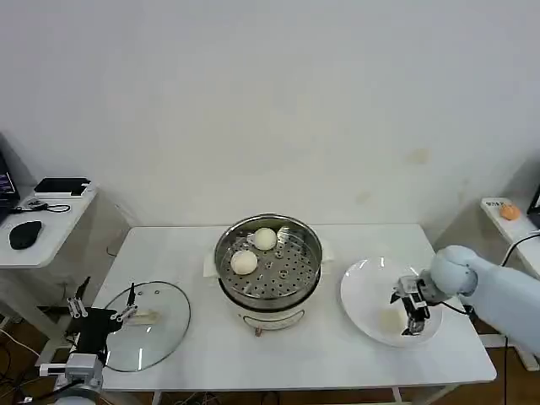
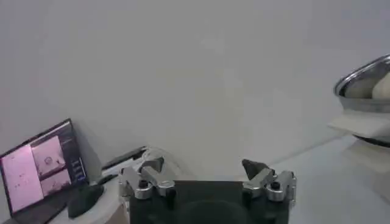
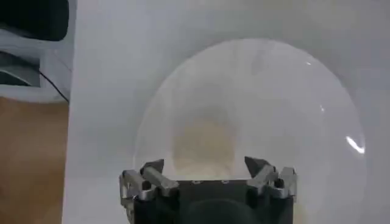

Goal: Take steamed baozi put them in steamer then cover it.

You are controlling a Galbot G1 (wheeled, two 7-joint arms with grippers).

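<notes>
The shiny steamer (image 1: 268, 268) stands mid-table with two cream baozi (image 1: 264, 239) (image 1: 244, 262) on its perforated tray. A third baozi (image 3: 204, 143) lies on the white plate (image 1: 367, 287) to the steamer's right. My right gripper (image 1: 412, 323) (image 3: 204, 164) hangs low over that plate, open, with the bun just ahead of its spread fingertips and no contact visible. The glass cover (image 1: 160, 337) lies flat on the table's left side. My left gripper (image 1: 103, 304) (image 2: 203, 165) waits open and empty at the cover's outer edge. The steamer (image 2: 364, 85) rim also shows in the left wrist view.
A white side table (image 1: 51, 221) at the far left carries a black mouse (image 1: 25, 233) and a small device. A laptop (image 2: 42, 167) shows in the left wrist view. A shelf with an orange object (image 1: 510, 212) stands at the far right. The table's front edge is near the plate.
</notes>
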